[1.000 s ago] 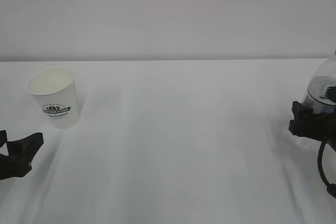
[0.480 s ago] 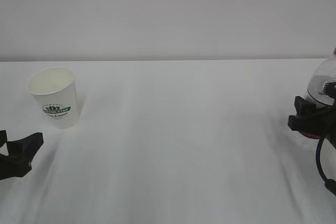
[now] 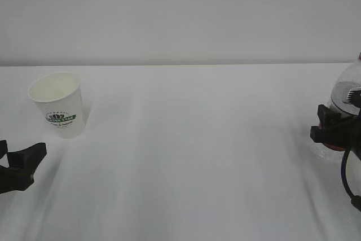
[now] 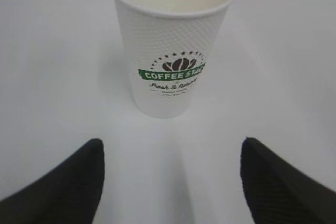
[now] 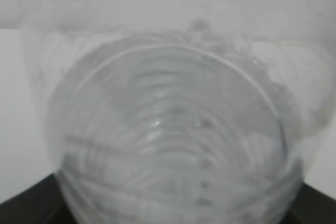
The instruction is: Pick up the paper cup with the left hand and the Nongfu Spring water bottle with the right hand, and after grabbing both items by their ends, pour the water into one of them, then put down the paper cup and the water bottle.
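I have the right hand (image 3: 338, 131) clamped on the water bottle (image 5: 173, 145); the left hand (image 4: 170, 182), spread, must next advance onto the paper cup (image 4: 170, 51)

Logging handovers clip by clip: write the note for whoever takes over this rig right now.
Left gripper: open, short of the paper cup, not touching it.
Right gripper: jaws on either side of the Nongfu Spring water bottle at the table's right edge; a firm grip is not confirmed.
Cup stands upright at the left, looks empty.
Done: approach to the bottle. Left: grasp the cup, pour, set both down.
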Motion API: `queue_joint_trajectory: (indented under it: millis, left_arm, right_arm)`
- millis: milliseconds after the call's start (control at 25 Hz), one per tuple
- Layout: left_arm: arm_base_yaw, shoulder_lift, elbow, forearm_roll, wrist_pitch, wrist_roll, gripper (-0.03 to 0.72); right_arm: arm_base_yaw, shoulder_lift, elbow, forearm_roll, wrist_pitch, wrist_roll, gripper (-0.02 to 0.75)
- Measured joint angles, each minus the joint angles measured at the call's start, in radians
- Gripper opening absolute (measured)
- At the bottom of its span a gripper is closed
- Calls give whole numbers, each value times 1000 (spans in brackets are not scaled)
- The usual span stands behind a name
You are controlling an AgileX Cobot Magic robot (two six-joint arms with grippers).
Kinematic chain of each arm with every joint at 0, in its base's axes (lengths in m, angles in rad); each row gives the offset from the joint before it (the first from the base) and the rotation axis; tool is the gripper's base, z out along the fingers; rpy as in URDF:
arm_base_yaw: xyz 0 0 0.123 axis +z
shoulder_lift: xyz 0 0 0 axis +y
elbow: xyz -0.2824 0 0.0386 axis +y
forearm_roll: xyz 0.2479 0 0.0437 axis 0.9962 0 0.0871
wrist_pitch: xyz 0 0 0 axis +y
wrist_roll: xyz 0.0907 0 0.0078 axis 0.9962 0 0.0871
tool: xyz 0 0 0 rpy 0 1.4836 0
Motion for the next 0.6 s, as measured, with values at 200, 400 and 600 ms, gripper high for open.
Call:
queue_joint_trajectory:
  millis: [200,400,600]
  left_arm:
    - [0,0,0,0,0,0,578]
    - [0,0,0,19,0,0,570]
    - [0,0,0,22,0,0,570]
  right_arm:
    - [0,-40,29,-43,31,-6,492]
    - [0,-91,37,-83,59,-9,491]
    - [0,-158,41,-115,103,-10,490]
